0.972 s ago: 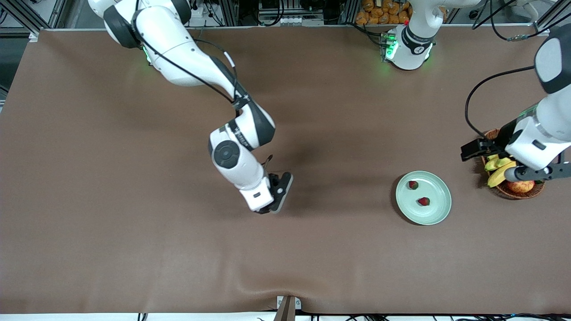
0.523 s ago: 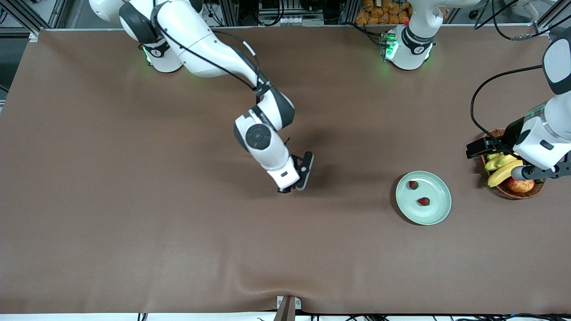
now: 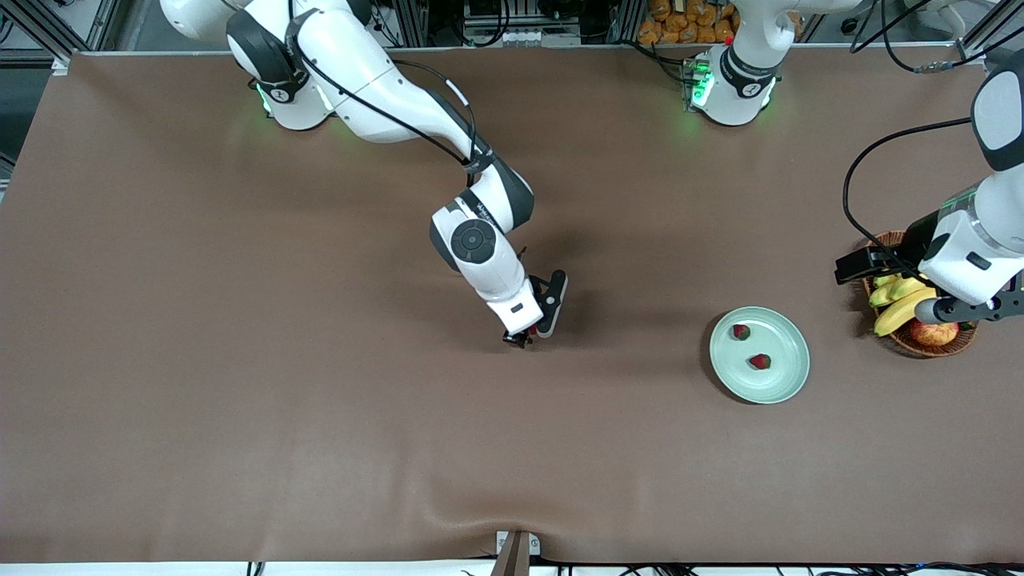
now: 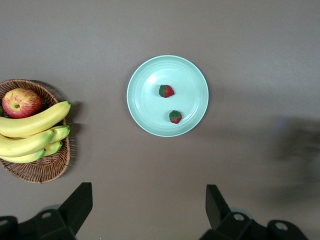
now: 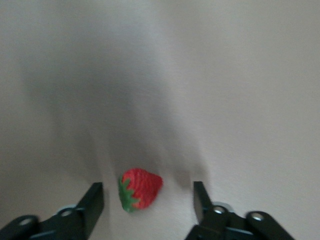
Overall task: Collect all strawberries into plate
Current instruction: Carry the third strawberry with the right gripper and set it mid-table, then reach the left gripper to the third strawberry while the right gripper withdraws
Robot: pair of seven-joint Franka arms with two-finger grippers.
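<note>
A pale mint-green plate point(image 3: 780, 384) point(image 4: 145, 107) lies toward the left arm's end of the table. Two strawberries point(image 3: 742, 331) point(image 3: 760, 362) rest in it, and the left wrist view shows those same strawberries point(image 4: 166, 91) point(image 4: 175, 116). A third strawberry point(image 5: 141, 188) lies on the brown cloth mid-table. My right gripper point(image 3: 522, 338) point(image 5: 147, 200) is low over it and open, with a finger on each side and neither touching it. My left gripper point(image 3: 968, 310) point(image 4: 147, 205) hangs open and empty high over the basket.
A brown wicker basket point(image 3: 960, 346) point(image 4: 40, 172) with bananas point(image 4: 30, 130) and a red-yellow apple point(image 4: 21, 102) stands beside the plate at the left arm's end. Both arm bases stand along the table's edge farthest from the front camera.
My right arm has swung toward the plate's end of the table and come down low. Its fingers now stand open round the strawberry. The left arm has barely shifted.
</note>
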